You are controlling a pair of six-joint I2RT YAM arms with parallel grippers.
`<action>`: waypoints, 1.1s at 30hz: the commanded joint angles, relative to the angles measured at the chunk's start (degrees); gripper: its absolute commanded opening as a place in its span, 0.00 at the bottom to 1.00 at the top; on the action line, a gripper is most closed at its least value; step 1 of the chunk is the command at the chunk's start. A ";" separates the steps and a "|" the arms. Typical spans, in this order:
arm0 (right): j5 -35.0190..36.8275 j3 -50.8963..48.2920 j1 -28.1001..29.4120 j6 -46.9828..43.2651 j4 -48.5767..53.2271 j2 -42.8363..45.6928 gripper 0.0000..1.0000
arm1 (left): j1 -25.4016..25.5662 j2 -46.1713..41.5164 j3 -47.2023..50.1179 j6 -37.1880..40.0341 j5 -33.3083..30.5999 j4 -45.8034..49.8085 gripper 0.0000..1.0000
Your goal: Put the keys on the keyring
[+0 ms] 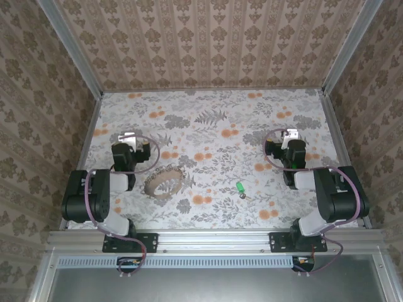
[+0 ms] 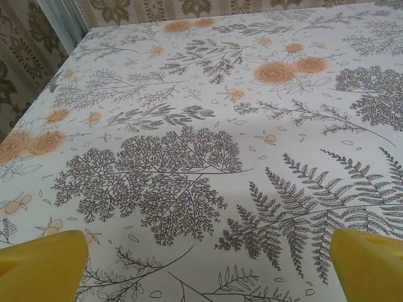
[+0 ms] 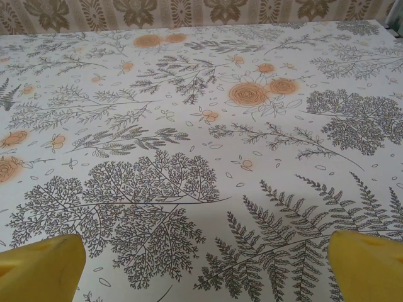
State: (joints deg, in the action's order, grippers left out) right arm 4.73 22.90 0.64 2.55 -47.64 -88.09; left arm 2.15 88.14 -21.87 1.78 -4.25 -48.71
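The table [image 1: 252, 113] has a white cover with grey leaves and orange flowers. A brown keyring [image 1: 165, 181] lies on it. A tiny green key [image 1: 240, 188] lies apart, to the right.

The top external camera looks steeply down from above and behind the arm bases [image 1: 129, 241], far enough back to take in the whole floral table [image 1: 208, 119] and the papered far wall [image 1: 208, 44]. Both wrist cameras sit low and close over the table, facing that wall past the left fingertips [image 2: 44, 264] and right fingertips [image 3: 41, 267]; all views share the tabletop
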 commanded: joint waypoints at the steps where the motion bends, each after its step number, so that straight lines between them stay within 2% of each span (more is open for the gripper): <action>1: 1.33 0.15 0.33 0.01 -1.78 0.53 1.00 | -0.57 -0.03 -1.25 0.91 0.94 -0.61 1.00; 25: 0.81 0.08 0.31 0.02 -1.82 0.64 1.00 | -0.57 -0.19 -1.12 1.03 1.09 -0.67 1.00; 33: -0.36 0.66 0.32 -0.49 -0.53 0.86 0.97 | 0.93 -2.29 0.51 1.56 -2.12 -2.27 1.00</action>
State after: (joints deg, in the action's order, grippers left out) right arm 4.69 22.90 0.64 2.50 -47.62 -88.09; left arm 2.46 87.88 -21.82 1.83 -4.78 -49.43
